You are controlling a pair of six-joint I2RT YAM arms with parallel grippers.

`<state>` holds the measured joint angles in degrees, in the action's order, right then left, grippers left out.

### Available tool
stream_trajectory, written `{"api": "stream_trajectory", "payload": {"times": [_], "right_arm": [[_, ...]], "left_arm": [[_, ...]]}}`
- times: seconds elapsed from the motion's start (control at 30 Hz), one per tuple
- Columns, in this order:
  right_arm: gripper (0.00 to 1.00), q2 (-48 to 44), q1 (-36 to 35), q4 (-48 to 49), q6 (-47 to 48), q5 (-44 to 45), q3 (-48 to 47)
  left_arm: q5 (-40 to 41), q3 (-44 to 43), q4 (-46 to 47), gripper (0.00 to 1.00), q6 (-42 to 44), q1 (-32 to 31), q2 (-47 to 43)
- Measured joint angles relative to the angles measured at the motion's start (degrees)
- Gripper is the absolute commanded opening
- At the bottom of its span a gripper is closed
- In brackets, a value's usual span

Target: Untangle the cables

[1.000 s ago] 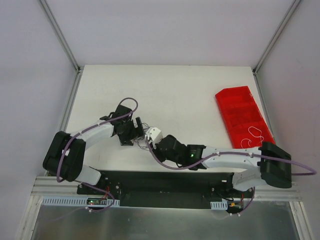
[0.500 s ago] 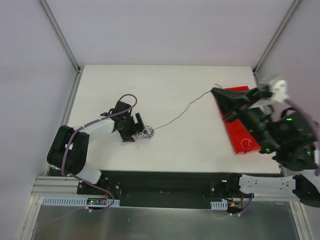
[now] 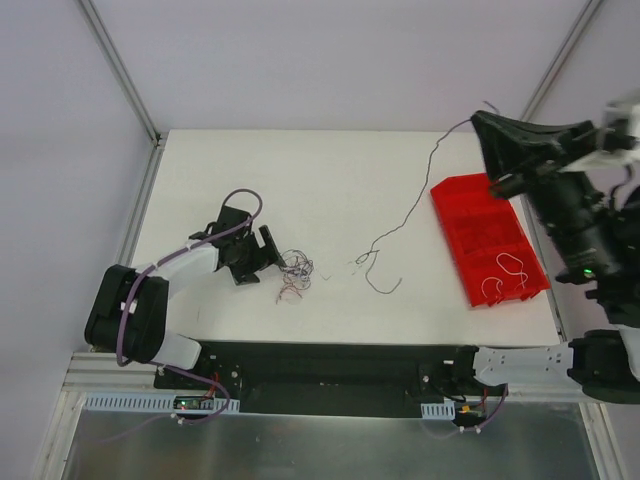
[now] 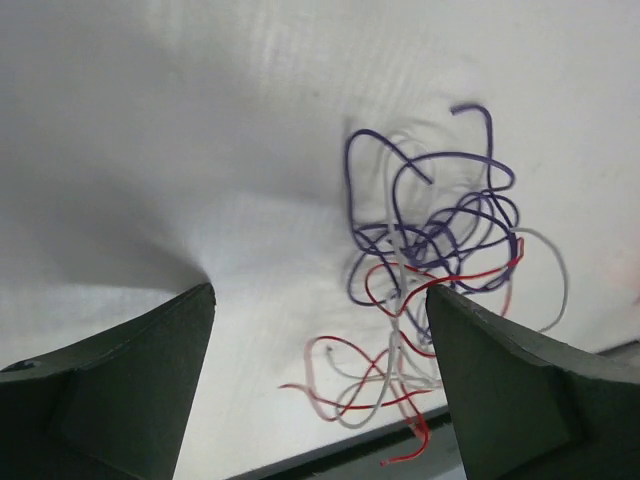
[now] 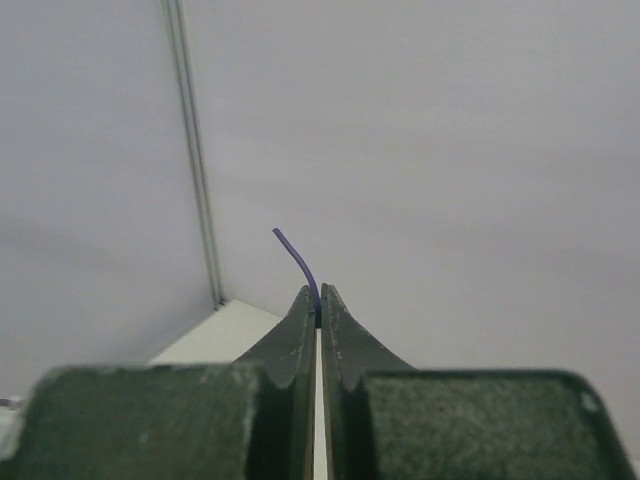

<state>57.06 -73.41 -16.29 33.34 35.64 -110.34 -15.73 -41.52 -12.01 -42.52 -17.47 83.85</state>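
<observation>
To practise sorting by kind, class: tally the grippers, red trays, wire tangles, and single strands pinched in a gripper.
grippers: 2 (left gripper, right gripper)
red tray: 1
wire tangle: 1
held strand: 1
total: 5

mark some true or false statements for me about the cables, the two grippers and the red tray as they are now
1. The right gripper is shut on a purple strand. True.
2. The left gripper is clamped on the tangle. False: its jaws stand open and the tangle lies loose on the table.
3. The red tray sits on the right side of the table. True.
4. The red tray has nothing in it. False: a light curly strand lies in its near end.
</observation>
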Motion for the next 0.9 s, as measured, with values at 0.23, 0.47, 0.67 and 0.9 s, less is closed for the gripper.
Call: {"api": "stream_trajectory", "payload": {"times": [0.23, 0.47, 0.67, 0.9], "right_arm": [[0.00, 10.9, 10.8, -5.7, -0.7, -2.5, 2.5], [0.00, 14.1, 21.1, -14.6, -9.3, -13.7, 5.0], [0.00, 14.2, 21.7, -17.3, -12.9, -20.0, -0.2], [0.00, 15.1, 22.0, -19.3, -16.4, -24.8, -8.1]], "left_arm": [[2.2, 3.9, -2.1, 0.96, 4.2, 1.0, -16.3], [-5.0, 2.1, 7.3, 0.99, 11.8, -2.9, -34.9], [-3.0, -1.3, 22.6, 0.99, 20.4, -19.4, -31.9], [0.7, -11.8, 32.0, 0.90, 30.8, -26.7, -13.1]]}}
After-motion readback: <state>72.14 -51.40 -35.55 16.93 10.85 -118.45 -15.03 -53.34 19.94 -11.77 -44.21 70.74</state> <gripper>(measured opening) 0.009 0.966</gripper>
